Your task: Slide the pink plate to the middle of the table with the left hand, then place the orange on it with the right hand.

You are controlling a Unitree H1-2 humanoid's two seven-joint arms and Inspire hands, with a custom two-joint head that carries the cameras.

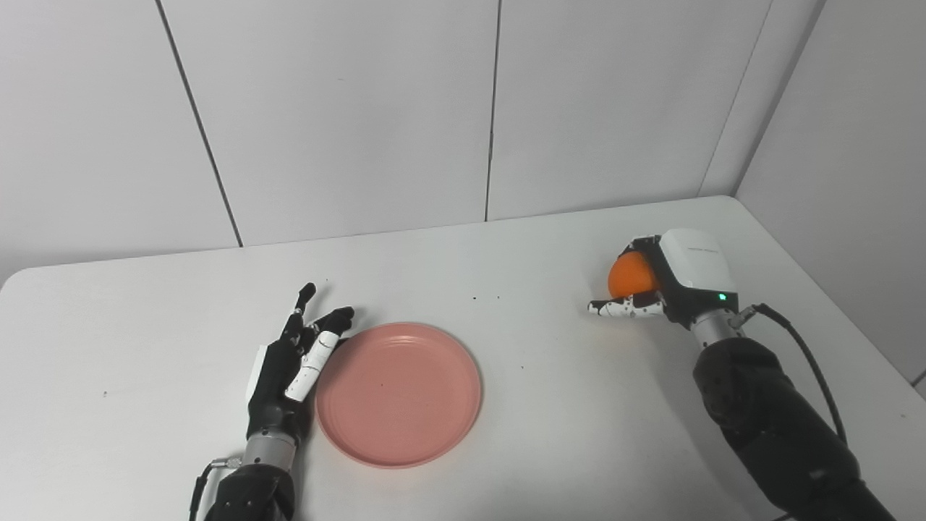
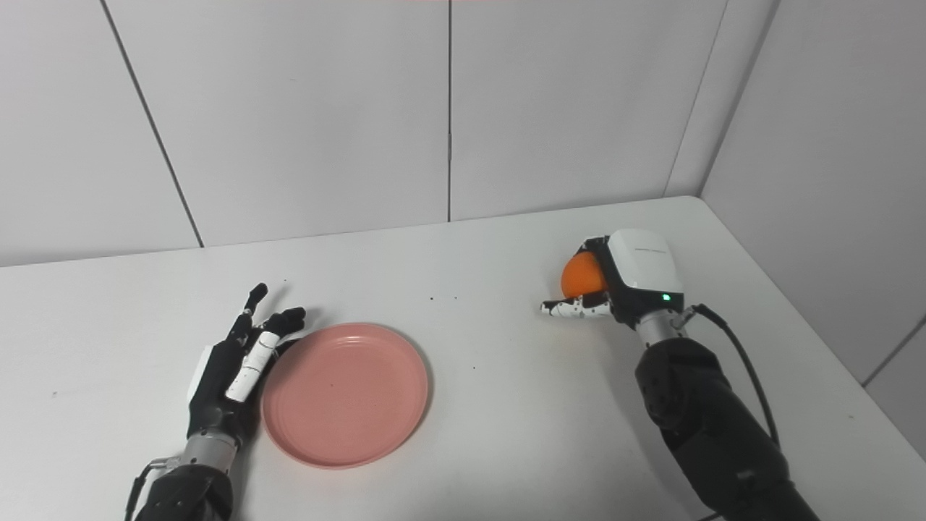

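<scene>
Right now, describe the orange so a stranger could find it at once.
Start at the white table and go to its far right part, where the right hand sits. The orange is the small round fruit cupped in that hand, well apart from the flat pink plate by the left hand.

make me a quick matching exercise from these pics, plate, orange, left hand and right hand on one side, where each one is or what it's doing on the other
Things:
1. pink plate
2. orange
3. left hand
4. right hand

States:
A. open, beside the plate's left rim
B. inside a hand's curled fingers
C. bare, flat on the table
D. wrapped around the fruit, far right

Pairs: 1-C, 2-B, 3-A, 4-D
</scene>
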